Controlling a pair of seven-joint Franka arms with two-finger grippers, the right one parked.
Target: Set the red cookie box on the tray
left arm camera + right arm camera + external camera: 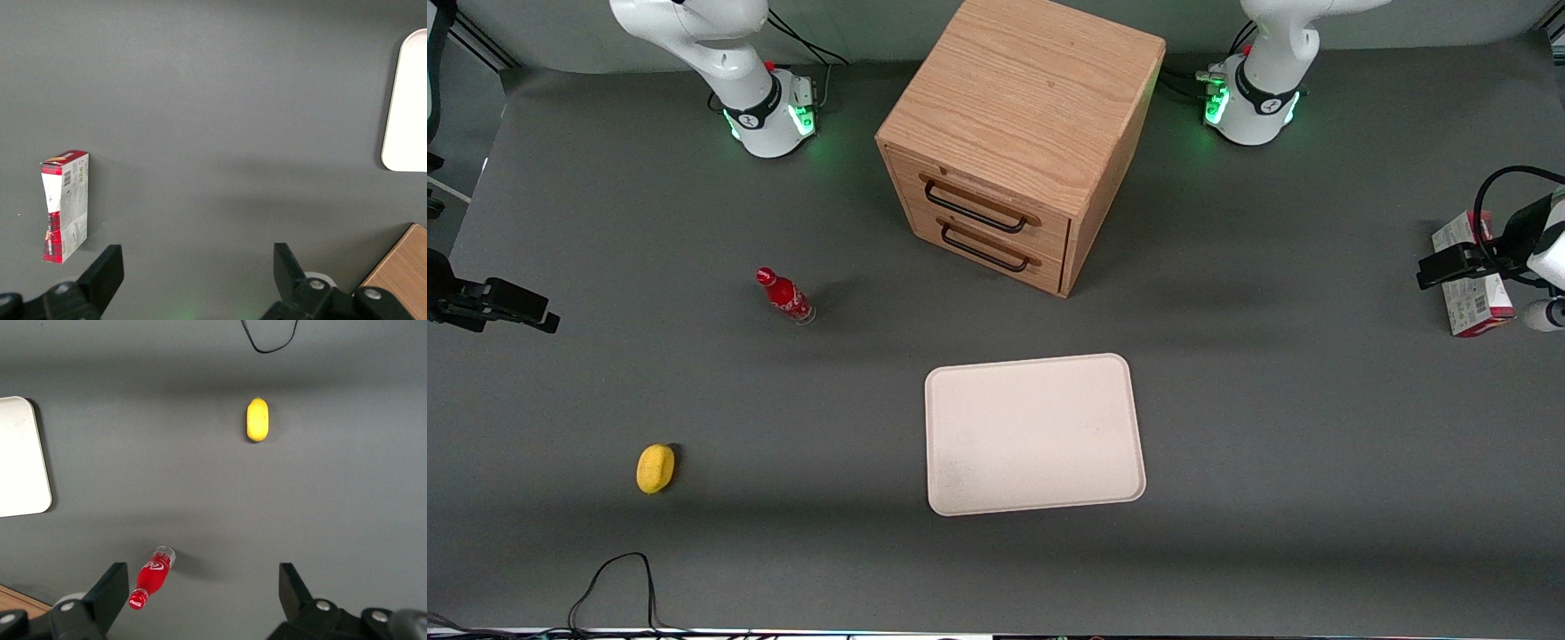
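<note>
The left arm's jaws (193, 277) hang wide apart above bare grey surface (220, 120), gripping nothing. In the wrist view the two dark fingers (103, 273) stand well separated, with open mat between them. The red box (65, 207) sits apart from the jaws, just off one finger, not touched by it. It rests on the surface showing a red narrow side and a whitish printed face with a barcode and green marks.

From the front, the jaws (1449, 267) are out at the working arm's end of the surface, held above the box (1472, 284), which they partly hide from that camera. The box lies well apart from the tray (1034, 434), a cream-white rectangle with rounded corners and a low rim, lying flat near the middle of the surface with nothing on it.

A wooden cabinet (1018, 133) with two drawers and dark handles stands farther from the front camera than the tray. Toward the parked arm's end, a small red bottle (785, 296) stands on the surface, and a yellow lemon-like thing (655, 468) lies nearer the camera than the bottle. A black cable (618, 582) loops at the near edge.
</note>
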